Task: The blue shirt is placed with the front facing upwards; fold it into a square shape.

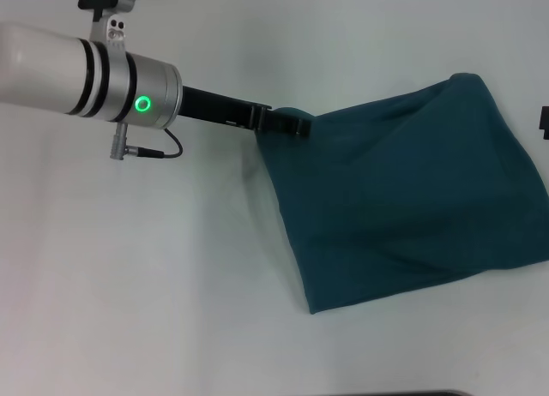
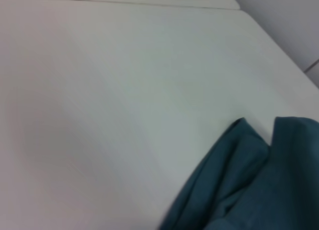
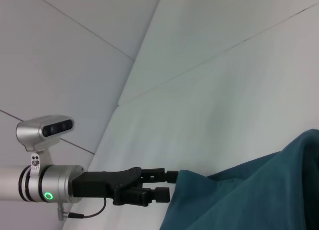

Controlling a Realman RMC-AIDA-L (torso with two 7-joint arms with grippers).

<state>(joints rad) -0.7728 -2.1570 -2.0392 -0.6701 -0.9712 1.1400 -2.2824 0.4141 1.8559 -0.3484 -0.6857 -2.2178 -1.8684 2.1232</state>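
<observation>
1. One garment is seen on the white table (image 1: pixel 129 267): the blue shirt (image 1: pixel 403 199), folded over itself into a rough four-sided shape and laid toward the right of the head view; no lettering is shown on the upper face.
2. The left gripper (image 1: pixel 296 122) is reached across from the left arm (image 1: pixel 77 70) to the shirt's far left corner; its dark fingers (image 3: pixel 159 192) are open at that corner, and the cloth is not pinched between them.
3. The corner is laid in a rounded fold at the open fingertips; from it the shirt's left edge is run down toward the near corner, and creases are spread from it across the fabric.
4. In the right wrist view the left gripper is seen from the side; the cloth is laid just beyond the open fingers and spread away from them.
5. In the left wrist view only a bunched fold of the shirt against the table is shown.
6. Only a dark tip of the right gripper is shown, at the right edge of the head view; how far it is open cannot be told.
</observation>
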